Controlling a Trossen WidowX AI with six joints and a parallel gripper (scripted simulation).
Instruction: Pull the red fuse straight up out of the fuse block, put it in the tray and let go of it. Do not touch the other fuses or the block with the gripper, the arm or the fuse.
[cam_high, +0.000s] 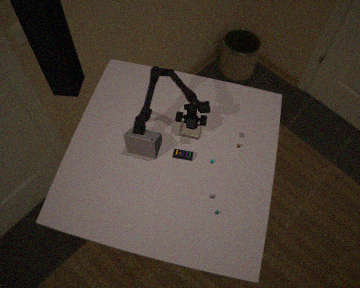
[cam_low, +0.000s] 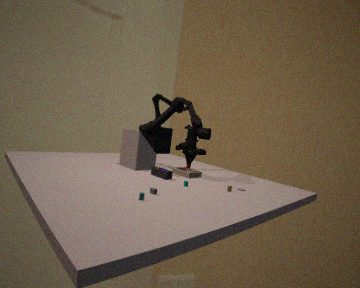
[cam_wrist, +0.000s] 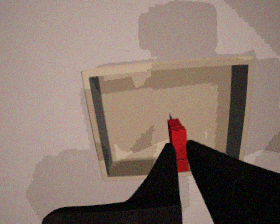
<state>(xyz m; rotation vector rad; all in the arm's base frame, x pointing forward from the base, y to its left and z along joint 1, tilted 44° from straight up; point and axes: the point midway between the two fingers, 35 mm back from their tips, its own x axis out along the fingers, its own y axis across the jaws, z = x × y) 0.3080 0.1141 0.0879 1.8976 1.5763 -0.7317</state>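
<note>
My gripper (cam_high: 192, 127) (cam_low: 188, 164) (cam_wrist: 178, 148) is shut on the red fuse (cam_low: 188, 167) (cam_wrist: 177, 140), which hangs between the fingertips with a thin prong at its far end. The fuse is over the beige tray (cam_high: 190, 136) (cam_low: 196, 175) (cam_wrist: 200, 62), right of the tray's middle in the wrist view. A small gap seems to lie between fuse and tray floor; its exact height is hard to tell. The dark fuse block (cam_high: 183, 157) (cam_low: 162, 175) stands beside the tray with several coloured fuses in it, clear of the gripper.
A grey box (cam_high: 142, 145) (cam_low: 131, 150) stands at the arm's base. Small teal cubes (cam_high: 212, 161) (cam_low: 141, 196), a grey cube (cam_high: 212, 196) (cam_low: 153, 191) and a brown cube (cam_high: 238, 145) (cam_low: 229, 188) lie away from the tray. A flat grey piece (cam_high: 241, 134) lies farther off.
</note>
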